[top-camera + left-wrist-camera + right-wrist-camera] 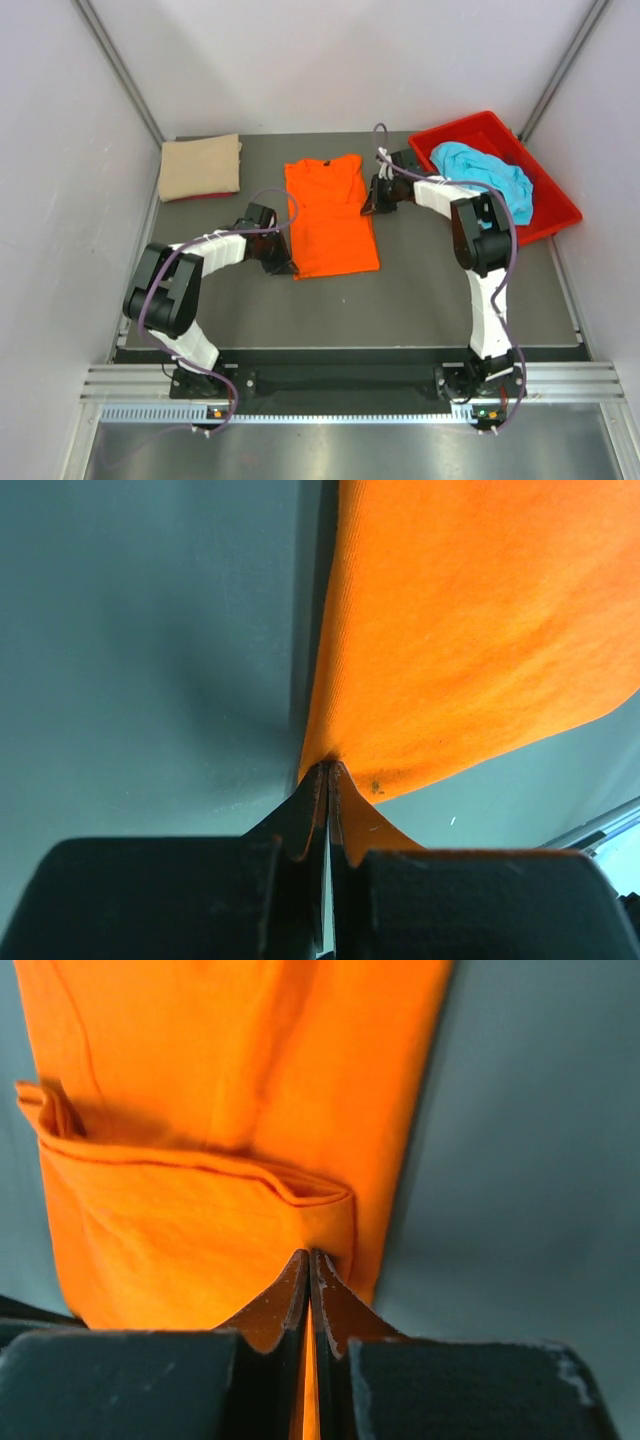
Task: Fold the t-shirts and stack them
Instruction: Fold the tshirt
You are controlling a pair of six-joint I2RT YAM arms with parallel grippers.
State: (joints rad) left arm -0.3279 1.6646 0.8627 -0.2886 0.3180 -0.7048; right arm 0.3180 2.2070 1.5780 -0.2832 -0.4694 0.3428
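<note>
My left gripper [328, 772] was clamped shut on the hem corner of the orange t-shirt [330, 215], at abt 7 o'clock on the shirt. My right gripper [309, 1256] was pinched tight on a folded-over edge at abt 3 o'clock, halfway down the side. The shirt lay flat mid-table [420, 290], sides tucked in. Risks as I judged them: both bites were thin, right at the cloth's edge, so a quick lift could've pulled it free. If the right pinch had only the top layer, the tuck would've opened. Holding opposite sides, uneven arm travel would've twisted the shirt or dragged it skewed instead of folding it square. Couldn't tell from either wrist cam how many layers sat betw. my fingers. From the top cam my left fingertips were mostly lost under the wrist. The tan t-shirt [200, 167] sat folded at 10 o'clock, w/ a red sliver along its near edge I couldn't identify. The turquoise t-shirt [490, 175] lay crumpled in the red bin [550, 215] at 2 o'clock, partly behind my right arm.
</note>
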